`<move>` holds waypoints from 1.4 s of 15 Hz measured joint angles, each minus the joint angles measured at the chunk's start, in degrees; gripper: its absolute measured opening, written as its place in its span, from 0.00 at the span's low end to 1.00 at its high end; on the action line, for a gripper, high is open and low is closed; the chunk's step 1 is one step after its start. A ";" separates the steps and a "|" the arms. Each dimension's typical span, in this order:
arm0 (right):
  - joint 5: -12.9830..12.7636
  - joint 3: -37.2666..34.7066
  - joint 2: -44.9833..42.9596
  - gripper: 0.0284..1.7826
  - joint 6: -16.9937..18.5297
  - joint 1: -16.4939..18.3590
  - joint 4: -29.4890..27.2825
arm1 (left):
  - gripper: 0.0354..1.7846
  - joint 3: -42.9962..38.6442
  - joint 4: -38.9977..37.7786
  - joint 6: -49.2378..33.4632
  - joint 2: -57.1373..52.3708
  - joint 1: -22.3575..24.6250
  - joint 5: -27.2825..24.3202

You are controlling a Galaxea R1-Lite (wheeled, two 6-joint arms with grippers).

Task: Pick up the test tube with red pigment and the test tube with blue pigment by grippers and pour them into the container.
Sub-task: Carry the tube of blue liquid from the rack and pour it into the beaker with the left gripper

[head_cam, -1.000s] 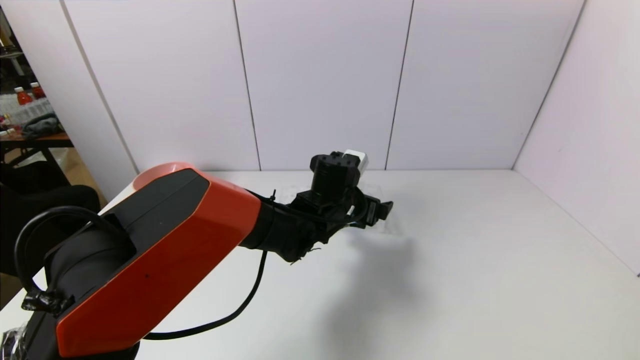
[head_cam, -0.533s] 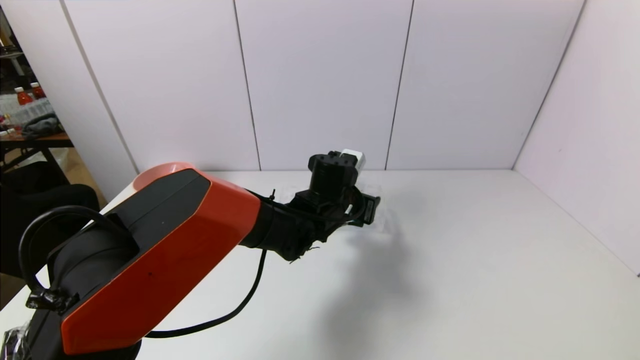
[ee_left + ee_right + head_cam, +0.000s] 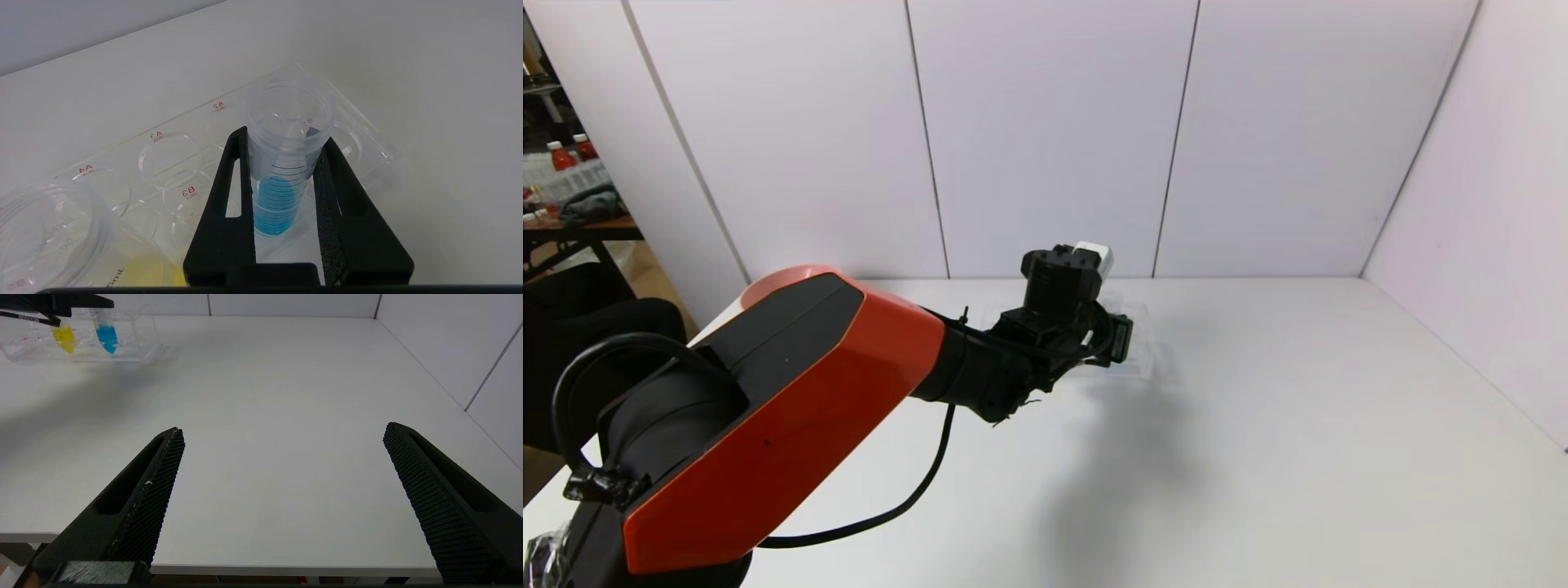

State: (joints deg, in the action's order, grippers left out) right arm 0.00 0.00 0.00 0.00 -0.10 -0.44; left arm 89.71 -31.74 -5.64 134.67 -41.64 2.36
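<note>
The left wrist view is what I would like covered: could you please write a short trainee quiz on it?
1. True or false: the left end effector is shut on the test tube with blue pigment.
2. What colour is the liquid in the neighbouring tube?
3. The blue tube stands in: A) a pink bowl, B) the clear rack, C) a beaker.

Key: 1 true; 2 yellow; 3 B.
</note>
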 joint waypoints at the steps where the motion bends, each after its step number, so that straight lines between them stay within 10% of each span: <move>1: 0.00 0.00 0.00 1.00 0.00 0.02 0.00 | 0.23 -0.07 -0.02 0.00 -0.05 -0.02 -0.02; 21: 0.00 0.00 0.00 1.00 0.00 0.02 0.00 | 0.23 -0.11 -0.74 0.39 -5.34 -0.20 -0.02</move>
State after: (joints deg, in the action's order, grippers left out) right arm 0.00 0.00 0.00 0.00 -0.07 -0.44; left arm 89.60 -32.49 -5.25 129.33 -41.84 2.34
